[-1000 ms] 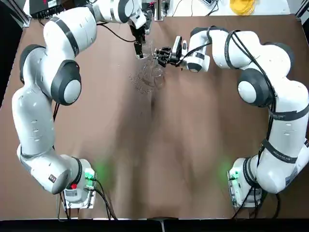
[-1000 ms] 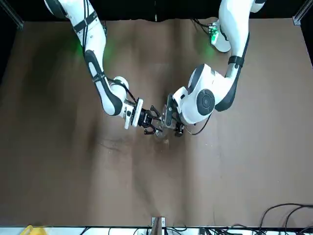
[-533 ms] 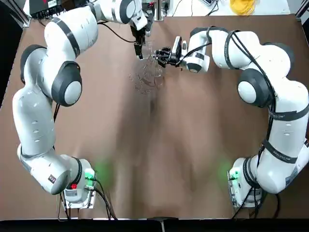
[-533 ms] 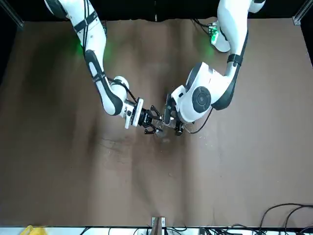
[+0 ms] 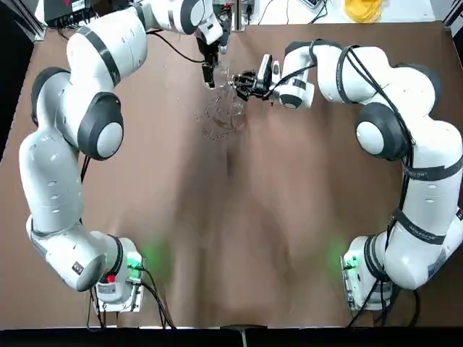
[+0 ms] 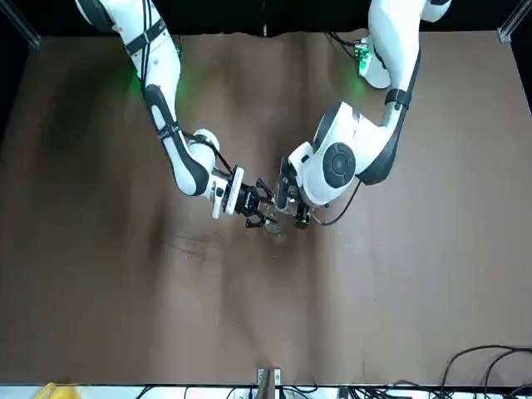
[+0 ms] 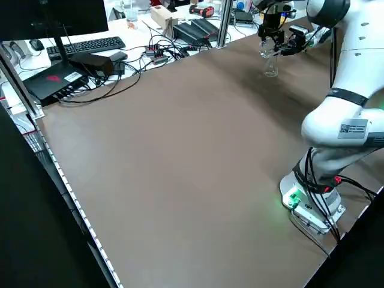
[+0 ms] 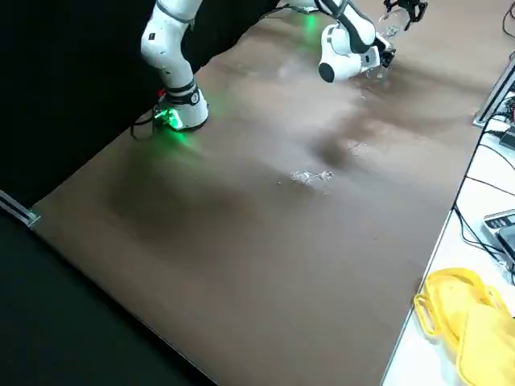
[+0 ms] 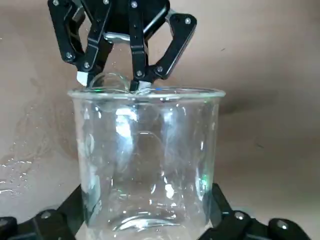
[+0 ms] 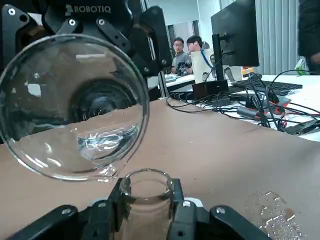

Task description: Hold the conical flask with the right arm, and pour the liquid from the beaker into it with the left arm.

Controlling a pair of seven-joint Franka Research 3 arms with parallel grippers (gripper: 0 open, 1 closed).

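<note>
We see both arms reaching to the far middle of the brown table, their grippers meeting almost tip to tip.

The left arm curls up along its side and bends inward. Its left gripper hangs fingers-down, and in its wrist view the black fingers are clamped on the base of the beaker.

The right arm, wrapped in black cables, stretches across with its wrist level. Its right gripper points sideways toward the left one, and in its wrist view its fingers are closed on the narrow neck of the conical flask.

The beaker is a clear glass cylinder with a thin, bright, flared rim. In the right wrist view it is tipped so that its round mouth faces the camera, its long axis lying close to level, its lip just above and beside the flask's opening. A little colourless liquid pools along its lower wall.

The flask is clear glass too. Its round mouth points up, so its long axis stands upright; in the left side view it is held above the table by the right gripper.

The tabletop is matte, and shiny wet splashes lie on it just beside the flask. A yellow object sits off the far edge.
</note>
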